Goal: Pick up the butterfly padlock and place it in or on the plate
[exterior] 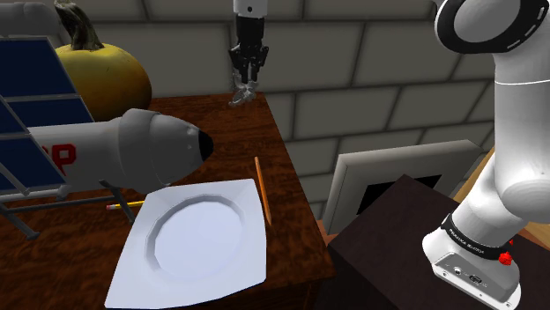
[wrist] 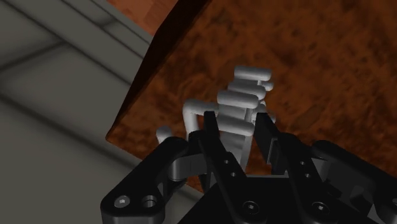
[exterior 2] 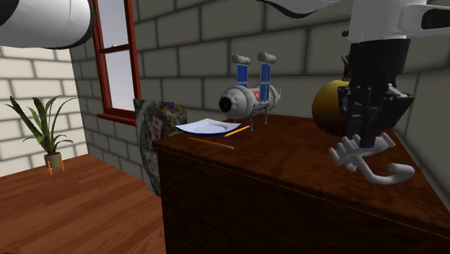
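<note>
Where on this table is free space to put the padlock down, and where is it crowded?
Free: the hollow of the plate; the wood strip between the pencil and the edge of the table; the corner beneath the gripper, beside the pumpkin. Crowded: around the spacecraft model.

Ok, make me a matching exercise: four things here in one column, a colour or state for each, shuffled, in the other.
1 padlock
2 plate
3 satellite
4 pumpkin

A yellow, with a stem
B clasped in the end effector
C white, flat on the table
D has blue panels

Pairs: 1-B, 2-C, 3-D, 4-A
</note>
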`<action>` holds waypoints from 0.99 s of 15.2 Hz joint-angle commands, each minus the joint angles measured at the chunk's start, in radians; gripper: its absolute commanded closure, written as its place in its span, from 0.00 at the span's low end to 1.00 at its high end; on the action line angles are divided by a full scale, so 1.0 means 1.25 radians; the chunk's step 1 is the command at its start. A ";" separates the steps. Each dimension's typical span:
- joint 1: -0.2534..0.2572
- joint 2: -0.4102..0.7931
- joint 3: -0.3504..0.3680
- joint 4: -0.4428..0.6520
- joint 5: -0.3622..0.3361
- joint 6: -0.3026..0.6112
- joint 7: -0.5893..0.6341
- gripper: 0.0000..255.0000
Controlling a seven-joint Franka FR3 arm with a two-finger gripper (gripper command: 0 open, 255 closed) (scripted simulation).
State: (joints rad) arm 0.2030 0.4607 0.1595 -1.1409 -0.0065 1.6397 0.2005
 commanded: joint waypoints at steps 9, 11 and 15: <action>0.020 0.025 0.003 0.131 -0.006 -0.105 0.020 1.00; 0.035 -0.024 0.012 0.052 -0.004 -0.073 0.047 1.00; 0.070 -0.098 0.030 -0.063 -0.001 -0.030 0.104 1.00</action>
State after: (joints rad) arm 0.2809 0.3636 0.1920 -1.1818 -0.0088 1.5884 0.3133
